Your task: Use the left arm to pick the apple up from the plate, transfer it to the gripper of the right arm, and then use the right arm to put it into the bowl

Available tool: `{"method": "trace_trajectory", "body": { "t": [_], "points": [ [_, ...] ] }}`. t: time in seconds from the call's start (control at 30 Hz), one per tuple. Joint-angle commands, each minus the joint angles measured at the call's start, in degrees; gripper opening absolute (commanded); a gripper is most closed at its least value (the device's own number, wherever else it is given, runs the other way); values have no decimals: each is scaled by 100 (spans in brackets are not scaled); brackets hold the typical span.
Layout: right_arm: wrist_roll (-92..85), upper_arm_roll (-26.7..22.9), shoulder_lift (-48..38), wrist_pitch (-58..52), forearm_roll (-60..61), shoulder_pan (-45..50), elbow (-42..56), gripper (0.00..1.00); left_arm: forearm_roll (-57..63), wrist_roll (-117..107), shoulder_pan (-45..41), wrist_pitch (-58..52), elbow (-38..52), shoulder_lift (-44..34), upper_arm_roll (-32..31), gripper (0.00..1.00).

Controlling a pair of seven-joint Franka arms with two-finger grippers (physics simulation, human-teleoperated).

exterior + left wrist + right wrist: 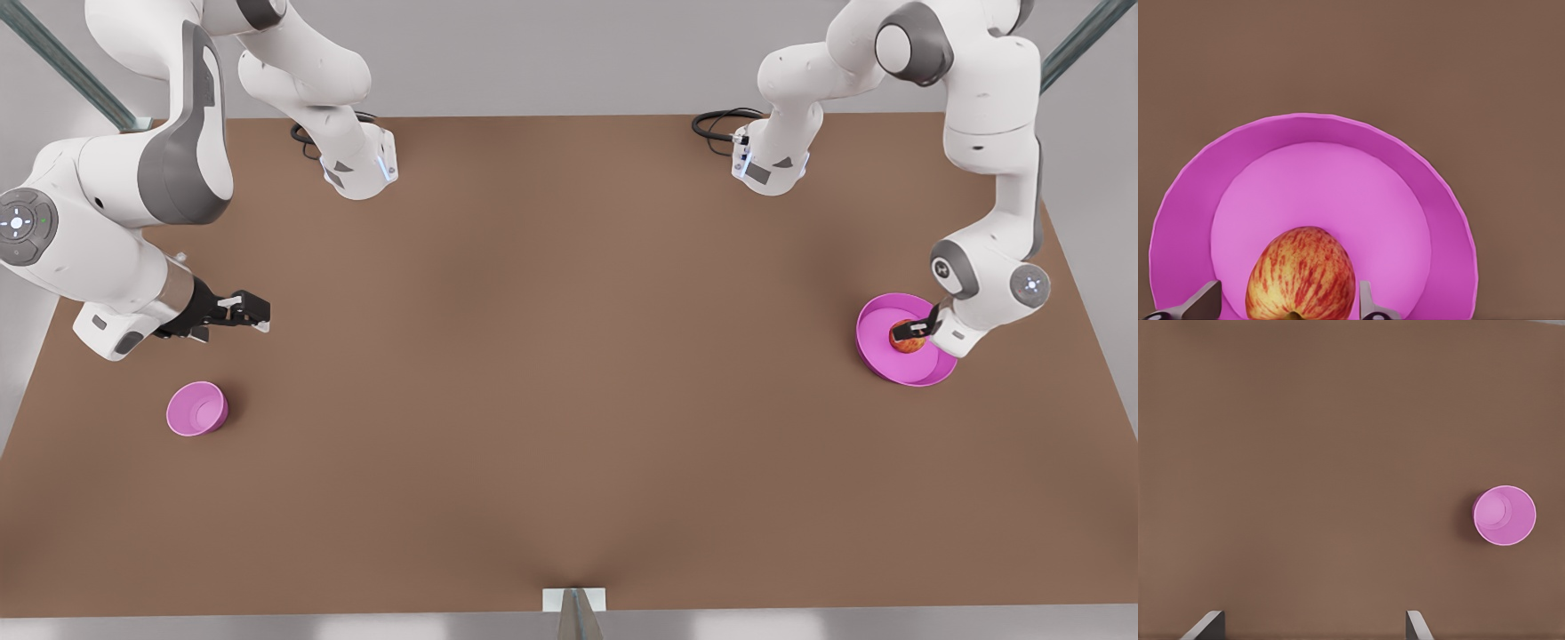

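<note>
Between the two fingers of the left gripper (1288,303) sat the apple (1301,273), one finger close on each side with small gaps showing, so the jaws stood parted around the fruit, not yet pressed on it. In the left wrist view the apple looked slightly taller than wide, its long axis running out from the gripper across the plate (1185,220). One apple, one plate and one bowl (196,409) were on the brown table (569,356), with two arms over it. The apple lay inside the plate, near its middle. The right gripper (253,311) waited above the bare table, jaws spread wide and holding nothing, the bowl lying off to one side of them, well apart.
</note>
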Motion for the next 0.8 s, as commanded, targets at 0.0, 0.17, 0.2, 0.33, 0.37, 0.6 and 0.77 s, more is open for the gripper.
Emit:
{"method": "trace_trajectory", "body": {
  "t": [0.0,0.17,0.2,0.33,0.37,0.6,0.77],
  "points": [
    [-18,2,-6,-2,4,0,3,100,-3,514,-6,163,-10,37,-15,100],
    [-62,2,-6,-2,4,-9,3,100,-91,523,12,286,-19,213,-33,100],
    [-62,2,-6,-2,4,-9,3,100,-91,523,21,295,-19,248,-33,100],
    [-62,2,-6,-2,4,0,3,100,-170,602,100,330,-19,336,-77,100],
    [-53,2,-6,-2,4,0,3,100,-170,602,100,330,-10,336,-85,99],
    [-80,2,-6,-2,4,0,3,100,-170,602,100,330,-10,354,-121,89],
    [-80,2,-6,-2,4,0,3,100,-170,602,100,339,-10,362,-121,81]
  ]
}}
